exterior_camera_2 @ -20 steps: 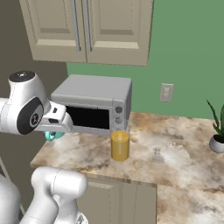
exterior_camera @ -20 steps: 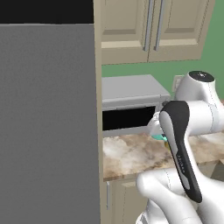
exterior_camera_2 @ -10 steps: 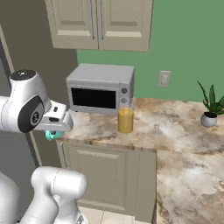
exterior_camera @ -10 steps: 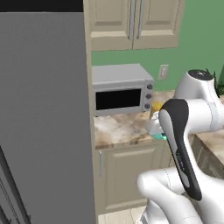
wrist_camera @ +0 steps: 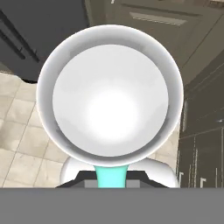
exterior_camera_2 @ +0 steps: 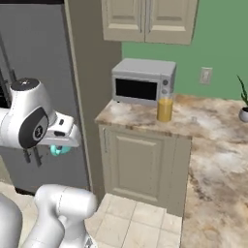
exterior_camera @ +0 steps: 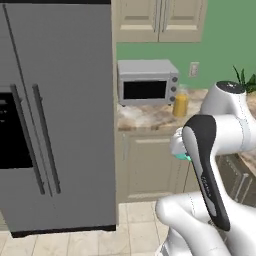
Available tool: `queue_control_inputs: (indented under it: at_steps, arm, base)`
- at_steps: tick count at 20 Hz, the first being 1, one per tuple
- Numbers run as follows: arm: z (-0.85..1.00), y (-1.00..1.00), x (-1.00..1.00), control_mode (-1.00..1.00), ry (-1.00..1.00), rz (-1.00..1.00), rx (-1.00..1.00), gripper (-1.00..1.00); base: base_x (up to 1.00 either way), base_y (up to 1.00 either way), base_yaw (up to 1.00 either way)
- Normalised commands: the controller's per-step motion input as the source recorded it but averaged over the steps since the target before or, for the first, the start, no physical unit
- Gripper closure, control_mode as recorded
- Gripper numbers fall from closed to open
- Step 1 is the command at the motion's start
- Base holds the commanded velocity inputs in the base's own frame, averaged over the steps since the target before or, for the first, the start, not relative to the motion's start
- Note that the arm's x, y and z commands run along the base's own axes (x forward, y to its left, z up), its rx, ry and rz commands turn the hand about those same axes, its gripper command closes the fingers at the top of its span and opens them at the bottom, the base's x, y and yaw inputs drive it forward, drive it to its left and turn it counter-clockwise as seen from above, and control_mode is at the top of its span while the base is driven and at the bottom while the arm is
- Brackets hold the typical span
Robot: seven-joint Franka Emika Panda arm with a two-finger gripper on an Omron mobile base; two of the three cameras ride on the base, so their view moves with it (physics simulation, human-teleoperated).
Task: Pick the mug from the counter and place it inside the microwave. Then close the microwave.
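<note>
Mug: off the counter and up in the air, pale inside facing the hand camera, teal handle toward the fingers.
Gripper: clamped on the mug's handle side – a teal sliver peeps out beside the white hand.
Change: the whole picture has shifted since a second ago – the base has backed away from the counter and turned; mug and grip look the same.
Meaning: pick done, carry under way; placing and closing not yet started.
Left: grey fridge, tall, close beside the arm's sweep.
Middle: small silver toaster oven on the counter, not the target; beige cabinet door below.
Right: yellow-orange bottle just beside it; potted plant farther along.
In the way: probably the fridge side.
</note>
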Motion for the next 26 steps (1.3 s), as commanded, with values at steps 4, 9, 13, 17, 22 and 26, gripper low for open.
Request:
queue_control_inputs:
  at_steps: [4, 9, 13, 17, 22, 26]
  arm:
    - [0.0, 0.0, 0.0, 1.0, 0.0, 0.0, 0.0, 1.0]
    - [0.0, 0.0, 0.0, 1.0, 0.0, 0.0, 0.0, 1.0]
    - [0.0, 0.0, 0.0, 1.0, 0.0, 0.0, 0.0, 1.0]
    - [0.0, 0.0, 0.0, 1.0, 0.0, 0.0, 0.0, 1.0]
    - [0.0, 0.0, 0.0, 1.0, 0.0, 0.0, 0.0, 1.0]
    - [0.0, 0.0, 0.0, 1.0, 0.0, 0.0, 0.0, 1.0]
  base:
    - [-0.53, 0.23, 0.52]
    - [-0.26, 0.21, 0.54]
    - [0.0, 0.45, 0.41]
    - [0.16, 0.93, 0.14]
    - [0.41, 1.0, 0.02]
    - [0.58, 1.0, 0.0]
